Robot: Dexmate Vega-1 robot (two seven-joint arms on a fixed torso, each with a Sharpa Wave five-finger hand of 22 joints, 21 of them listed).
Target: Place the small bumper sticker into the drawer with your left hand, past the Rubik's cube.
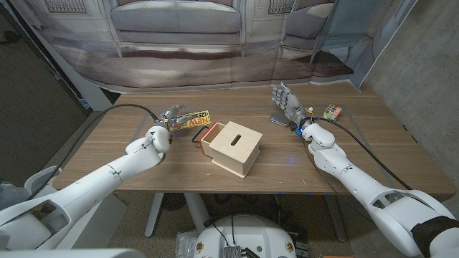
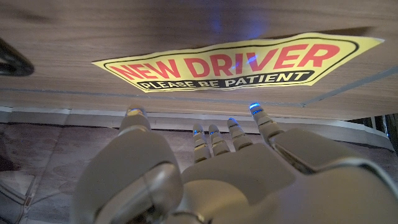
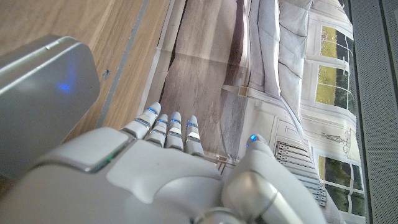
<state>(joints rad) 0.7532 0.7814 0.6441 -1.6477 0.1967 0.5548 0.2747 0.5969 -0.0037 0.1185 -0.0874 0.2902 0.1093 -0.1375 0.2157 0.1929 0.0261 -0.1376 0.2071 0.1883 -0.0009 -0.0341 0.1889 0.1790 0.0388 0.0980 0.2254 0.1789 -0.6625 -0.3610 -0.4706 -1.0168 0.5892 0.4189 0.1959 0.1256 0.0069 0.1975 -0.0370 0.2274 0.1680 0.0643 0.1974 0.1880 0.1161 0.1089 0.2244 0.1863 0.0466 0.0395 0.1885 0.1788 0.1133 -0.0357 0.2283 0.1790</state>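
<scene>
The small bumper sticker (image 1: 194, 120) (image 2: 239, 62), yellow with red "NEW DRIVER" lettering, lies on the wooden table (image 1: 143, 172) just left of the drawer. My left hand (image 1: 169, 119) (image 2: 205, 168) hovers at its left end with fingers apart and nothing in it. The light wooden box (image 1: 236, 148) stands mid-table, its drawer (image 1: 204, 136) pulled out toward the sticker and showing a red front. The Rubik's cube (image 1: 332, 112) sits at the far right. My right hand (image 1: 287, 102) (image 3: 168, 174) stands upright near it, fingers apart, holding nothing.
A silver metal object (image 3: 46, 93) lies on the table beside my right hand, and it is the small grey piece (image 1: 277, 119) in the head view. A black cable (image 1: 136, 109) loops over my left arm. The table's far edge (image 2: 186, 111) runs just beyond the sticker.
</scene>
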